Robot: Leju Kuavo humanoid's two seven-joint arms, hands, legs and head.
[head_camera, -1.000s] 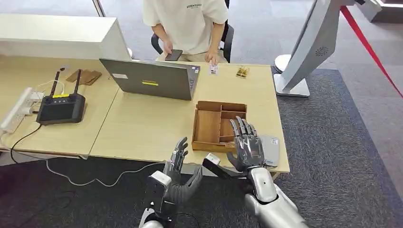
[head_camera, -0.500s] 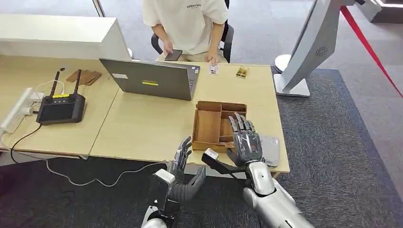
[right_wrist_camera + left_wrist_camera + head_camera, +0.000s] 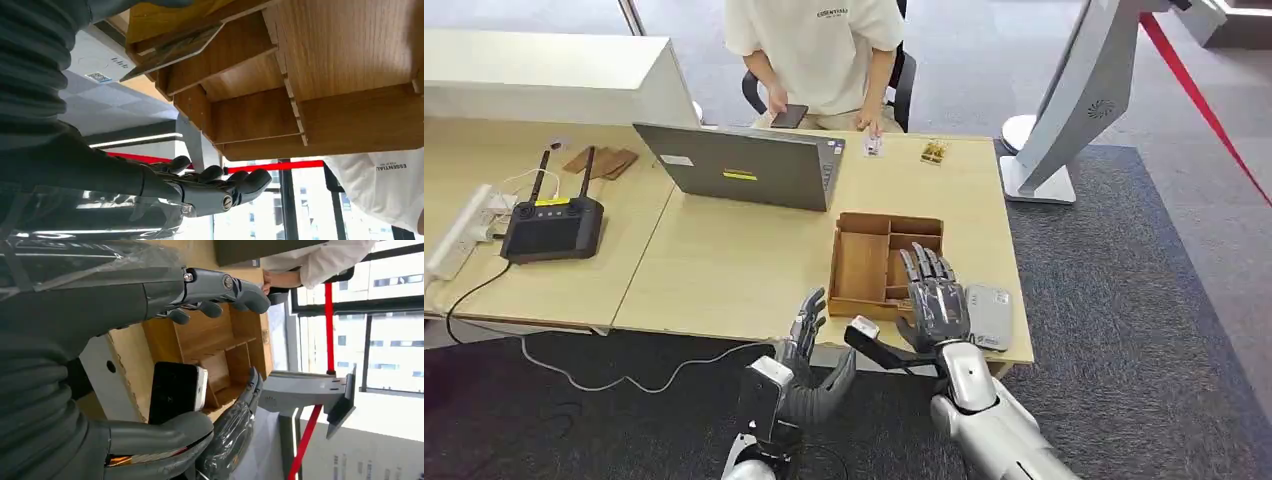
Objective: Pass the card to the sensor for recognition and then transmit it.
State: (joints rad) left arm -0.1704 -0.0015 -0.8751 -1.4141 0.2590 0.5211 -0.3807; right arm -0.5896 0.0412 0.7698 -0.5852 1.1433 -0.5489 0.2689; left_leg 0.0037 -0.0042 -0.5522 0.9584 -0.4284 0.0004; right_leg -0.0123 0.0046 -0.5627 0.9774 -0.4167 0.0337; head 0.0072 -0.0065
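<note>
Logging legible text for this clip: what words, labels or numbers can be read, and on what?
"ESSENTIAL": on the person's white T-shirt, cut off at the picture's edge.
Yellow label on the laptop lid: too small to read.
Sticker and marks on the grey card reader: blurred.

Matt wood tray [image 3: 864, 265] on smooth wood table [image 3: 724, 270]; glossy silver metal arms, grey carpet [image 3: 1144, 300]

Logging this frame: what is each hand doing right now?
Left hand: open, holding nothing.
Right hand: open, over the wooden tray, holding nothing.
</note>
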